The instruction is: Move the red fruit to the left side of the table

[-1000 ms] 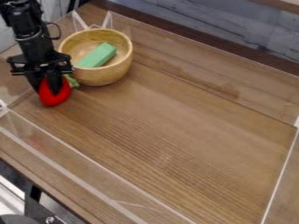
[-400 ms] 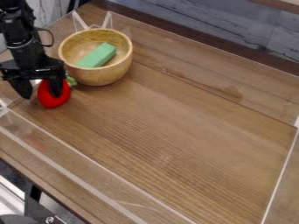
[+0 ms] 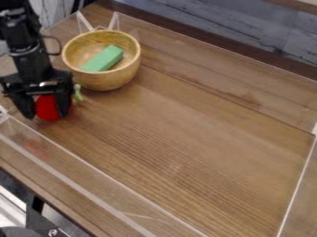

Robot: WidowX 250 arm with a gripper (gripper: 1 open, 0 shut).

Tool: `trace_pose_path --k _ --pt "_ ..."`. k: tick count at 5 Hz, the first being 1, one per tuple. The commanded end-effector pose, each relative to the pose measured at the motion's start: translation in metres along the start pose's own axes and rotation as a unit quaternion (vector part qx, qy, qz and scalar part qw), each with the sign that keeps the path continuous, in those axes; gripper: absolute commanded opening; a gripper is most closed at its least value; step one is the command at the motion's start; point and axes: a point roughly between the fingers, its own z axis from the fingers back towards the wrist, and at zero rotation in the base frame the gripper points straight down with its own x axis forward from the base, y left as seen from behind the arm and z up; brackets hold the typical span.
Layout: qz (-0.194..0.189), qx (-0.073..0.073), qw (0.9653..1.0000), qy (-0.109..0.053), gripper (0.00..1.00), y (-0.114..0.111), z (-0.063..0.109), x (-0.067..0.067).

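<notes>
Gripper: the black gripper (image 3: 37, 99) points straight down at the left side of the table, and its two fingers (image 3: 15, 100) are close around the sides of the red fruit
Red fruit: the little red strawberry toy (image 3: 47, 107) sits on the wood between the two fingers, and it looks like it is lying on the table and not being pinched
Leafy top: a small light green bit (image 3: 76, 91) sticks out on the side of the red fruit nearest the bowl
Where the fruit is: near the left edge of the table, just beside the wooden bowl, on the side closer to the front
Wooden bowl: the round light wood bowl (image 3: 120, 78) stands upright near the back left corner, apart from the gripper
Green block: a green block (image 3: 100, 59) lies tilted inside the bowl
Table: the brown wood table (image 3: 198, 139) has low see-through walls (image 3: 74, 187) all around it
Arm: the dark arm (image 3: 25, 46) comes down from the top left corner to the gripper
Touching or not: I cannot tell if the fingers touch the sides of the fruit
</notes>
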Motion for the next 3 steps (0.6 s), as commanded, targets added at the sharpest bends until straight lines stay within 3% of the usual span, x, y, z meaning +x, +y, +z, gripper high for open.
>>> trace_pose_path --k 1,3 --pt "-0.007 -0.012 0.9990 -0.043 1.00 -0.019 0.029 0.015" --pt "-0.019 -0.032 0.9981 -0.049 1.00 -0.036 0.040 0.015"
